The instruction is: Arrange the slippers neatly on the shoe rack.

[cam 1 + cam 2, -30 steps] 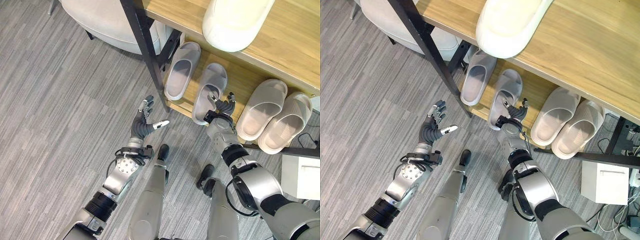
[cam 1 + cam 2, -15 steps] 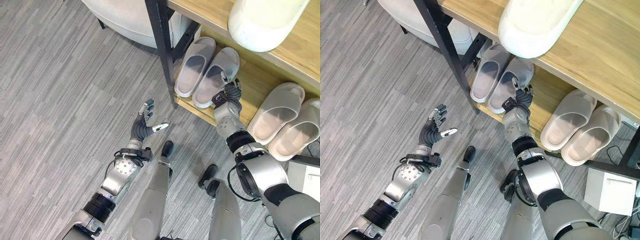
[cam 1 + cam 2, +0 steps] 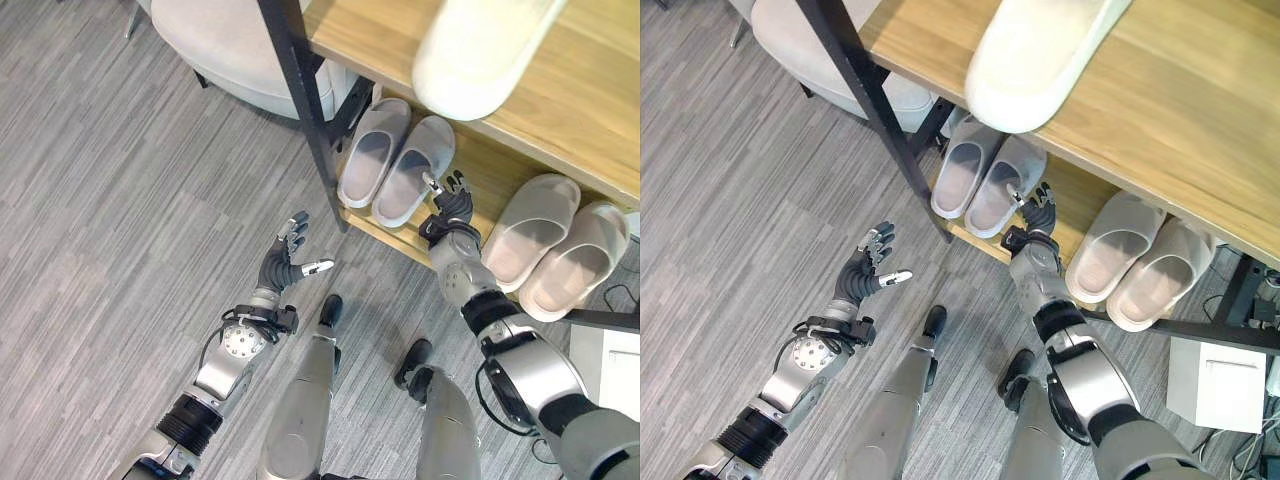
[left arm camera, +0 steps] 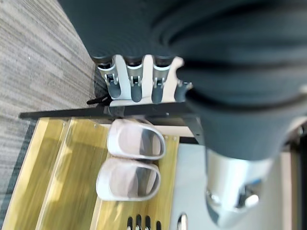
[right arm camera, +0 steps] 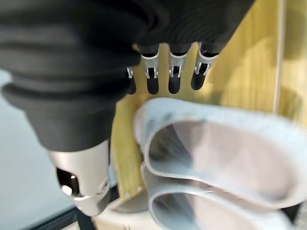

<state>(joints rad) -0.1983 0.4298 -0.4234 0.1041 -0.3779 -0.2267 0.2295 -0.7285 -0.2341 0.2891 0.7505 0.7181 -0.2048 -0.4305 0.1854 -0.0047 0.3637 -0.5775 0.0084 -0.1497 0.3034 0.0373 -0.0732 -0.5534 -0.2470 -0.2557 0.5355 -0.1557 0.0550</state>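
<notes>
Your right hand (image 3: 452, 206) moves with relaxed, straight fingers by the middle of the right-hand grey slipper (image 3: 414, 170), gripping nothing. That slipper lies on the lower shelf (image 3: 487, 172) of the shoe rack, pressed up against its mate, the left-hand grey slipper (image 3: 372, 152). Your left hand (image 3: 287, 258) hovers spread and empty over the floor (image 3: 120, 210), well clear of the rack.

Judging from this, the pair looks nearly set, so finish with gentle nudges at the heel rather than a grab. Push along the slipper's length so it slides instead of swivelling, and keep your fingers low to clear the top shelf (image 3: 590, 90).

Both grey slippers run lengthwise from the shelf's front edge inward, toes pointing deep into the rack, heels out toward you. The beige pair (image 3: 555, 245) beside them lies much the same way.
</notes>
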